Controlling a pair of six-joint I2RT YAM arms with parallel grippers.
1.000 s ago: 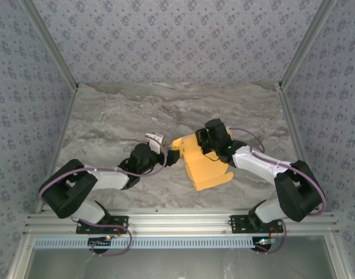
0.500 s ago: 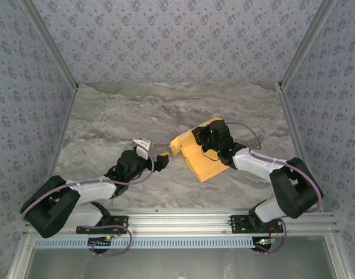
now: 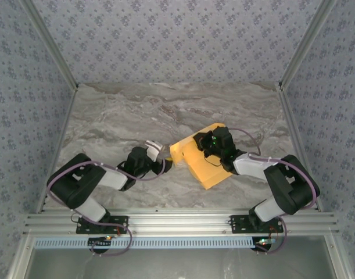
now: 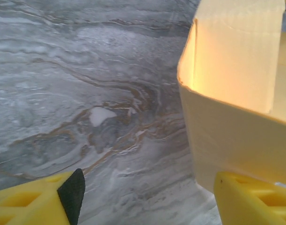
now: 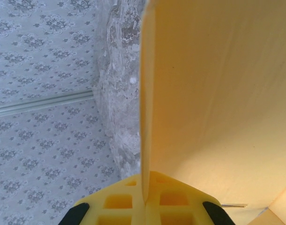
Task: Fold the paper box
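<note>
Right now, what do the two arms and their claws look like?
The left arm and right arm have white links between bulky black joints, each trailed by a thin purple cable. Their black bases sit on a silver rail. The left gripper and right gripper each have two blocky yellow fingers with hollow cells and black pads.

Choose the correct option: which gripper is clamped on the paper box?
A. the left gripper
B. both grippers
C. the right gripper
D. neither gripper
C: in the right wrist view a panel of the paper box runs edge-on between the shut jaws of the right gripper, while the left gripper has its jaws apart.
</note>
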